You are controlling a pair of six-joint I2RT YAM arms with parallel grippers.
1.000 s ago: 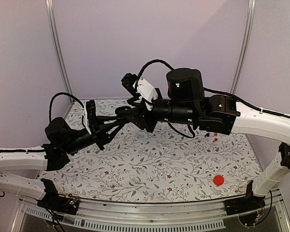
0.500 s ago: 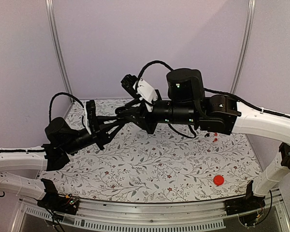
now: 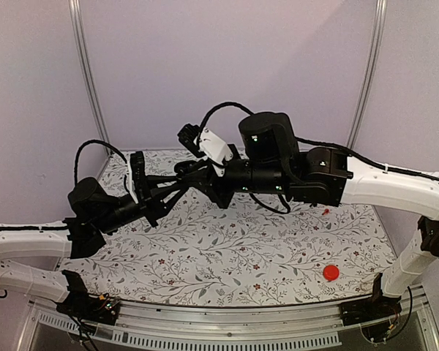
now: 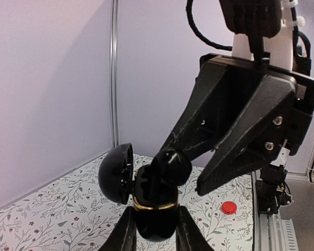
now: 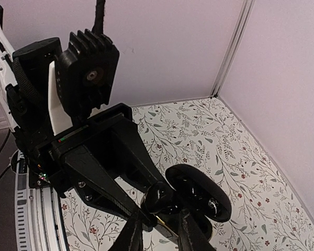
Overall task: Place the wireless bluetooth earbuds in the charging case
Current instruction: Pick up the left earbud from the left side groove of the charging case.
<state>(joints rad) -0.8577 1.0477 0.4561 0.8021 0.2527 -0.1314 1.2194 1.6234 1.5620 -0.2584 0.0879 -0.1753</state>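
My left fingers clamp the charging case upright, lid open, and my right fingers stand narrow around the earbud directly above it, though I cannot tell if they truly grip.

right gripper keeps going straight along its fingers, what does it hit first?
Right gripper likely meets the earbud at its tips first, then the open charging case clamped in the left gripper; depth unclear.

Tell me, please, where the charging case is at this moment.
In the left wrist view the charging case sits low at centre, lid open, clamped above the table by the left gripper, with the right gripper just above it.
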